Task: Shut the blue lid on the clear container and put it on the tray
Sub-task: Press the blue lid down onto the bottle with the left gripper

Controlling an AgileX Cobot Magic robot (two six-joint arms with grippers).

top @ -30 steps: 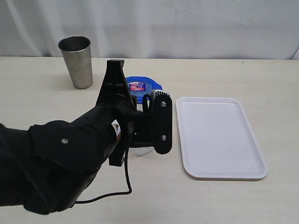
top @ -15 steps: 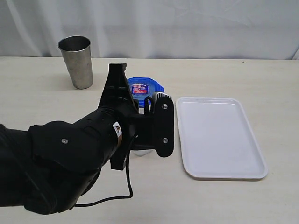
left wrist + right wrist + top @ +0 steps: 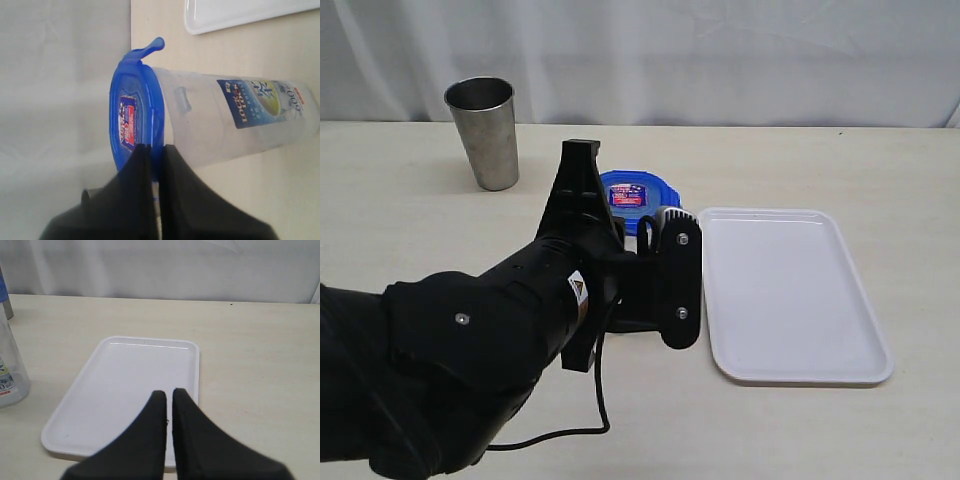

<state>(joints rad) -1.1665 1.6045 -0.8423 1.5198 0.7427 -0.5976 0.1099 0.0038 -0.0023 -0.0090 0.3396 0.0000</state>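
Clear container upright on the surface, we see a steel tumbler far left, left tool pressed together against blue lid, label writing unreadable to us, white tray just right, right tool pressed together, facing it.

Grey stainless-steel tumbler, tapered, upright with its open mouth up, stands at the far left of the pale beige tabletop — behind the table hangs a white draped curtain.

The lid sits on the container, left of the tray, tumbler farther left.
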